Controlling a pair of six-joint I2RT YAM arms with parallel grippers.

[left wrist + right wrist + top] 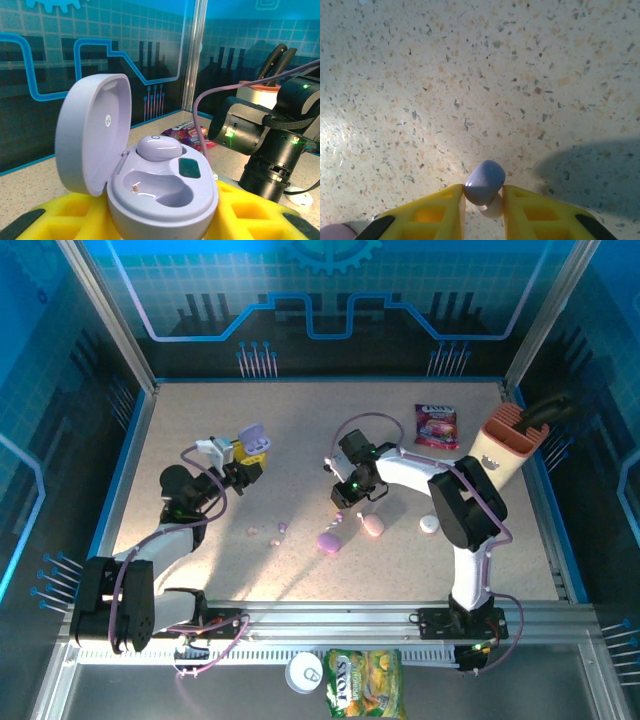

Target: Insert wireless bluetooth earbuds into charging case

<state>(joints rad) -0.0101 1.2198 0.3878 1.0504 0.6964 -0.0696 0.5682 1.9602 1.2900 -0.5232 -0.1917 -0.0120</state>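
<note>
So that its empty socket (159, 189) faces upward, the left tool (160, 216) clamps the open case (202, 202); the right tool (483, 193) pinches a lilac earbud (485, 180), likely meant for it.

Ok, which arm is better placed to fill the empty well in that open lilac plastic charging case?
Right. The right gripper pinches a small lilac plastic earbud, while the left gripper holds the open lilac pebble-shaped case with one well empty.
</note>
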